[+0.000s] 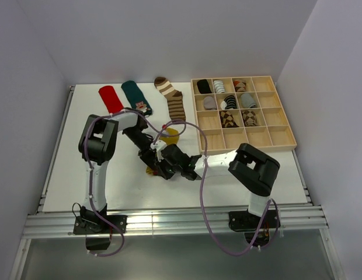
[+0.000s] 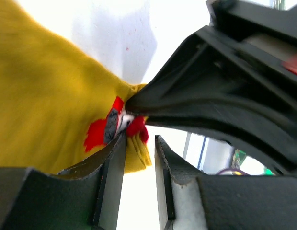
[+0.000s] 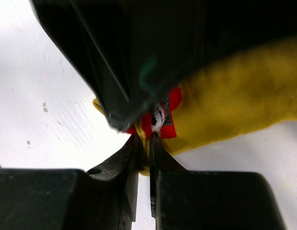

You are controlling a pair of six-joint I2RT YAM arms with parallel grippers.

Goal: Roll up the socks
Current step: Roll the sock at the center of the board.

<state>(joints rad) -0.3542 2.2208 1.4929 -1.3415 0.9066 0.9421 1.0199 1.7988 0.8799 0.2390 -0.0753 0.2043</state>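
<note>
The mustard yellow sock (image 1: 170, 139) with a red figure lies at mid-table under both grippers. My right gripper (image 3: 144, 139) is shut on the sock's edge (image 3: 234, 96) beside the red patch. My left gripper (image 2: 139, 139) is open, its fingers standing apart around the folded edge of the sock (image 2: 43, 96) without pinching it. In the top view the left gripper (image 1: 156, 158) and right gripper (image 1: 171, 168) meet tip to tip. The red sock (image 1: 111, 98), the dark teal sock (image 1: 136, 96) and the brown-and-cream striped sock (image 1: 172, 99) lie flat at the back.
A wooden compartment tray (image 1: 277, 135) stands at the back right with several rolled socks, two of them brown argyle (image 1: 229, 119). The right gripper's black body (image 2: 225, 96) fills the left wrist view; the left gripper's body (image 3: 115, 57) fills the right wrist view.
</note>
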